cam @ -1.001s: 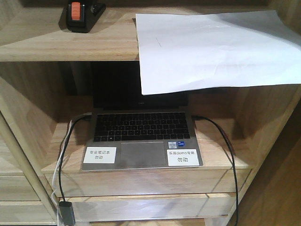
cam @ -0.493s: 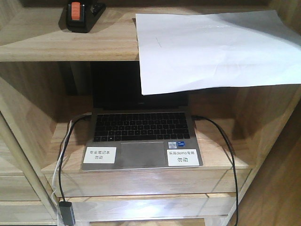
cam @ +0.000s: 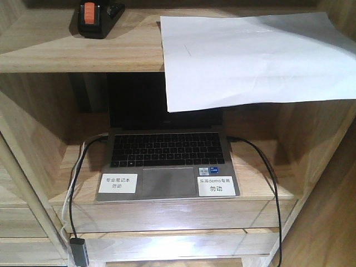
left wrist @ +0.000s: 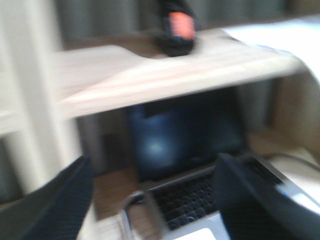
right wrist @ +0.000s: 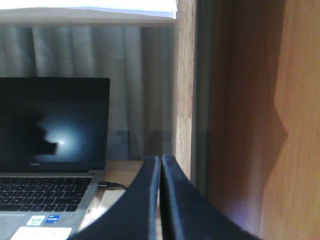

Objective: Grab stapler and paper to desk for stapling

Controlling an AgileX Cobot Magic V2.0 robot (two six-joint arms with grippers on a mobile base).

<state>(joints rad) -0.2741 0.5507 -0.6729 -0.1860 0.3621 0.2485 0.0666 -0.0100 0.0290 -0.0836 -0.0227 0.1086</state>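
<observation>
Nearest to the cameras are the arms. The left fingers (left wrist: 70, 200) stand wide apart and released, with nothing between them. This wrist view is strongly blurred, so I judge that the arm is in motion. The right fingers (right wrist: 147, 200) are clenched tip against tip, and they grasp nothing. They hang low beside the wooden side wall (right wrist: 240, 125) of the shelving.

Behind them an open laptop (cam: 167, 161) lies on the lower shelf, with black cables (cam: 267, 172) at both sides.

Farther and higher, the stapler (cam: 95, 18) sits at the left of the upper shelf (cam: 67, 50), with its orange end toward the front. The paper (cam: 250, 55) lies on the right part of the same shelf, well apart from the stapler. Its front part hangs over the shelf edge, in front of the laptop screen.

So the task is only at its beginning, as I judge it. Neither thing is grasped, both must be taken from the shelf and brought to the desk, and I cannot make out the desk in these views.

Compared with one second ago, the stapler and the paper have not moved. The front view has only shifted very slightly.
</observation>
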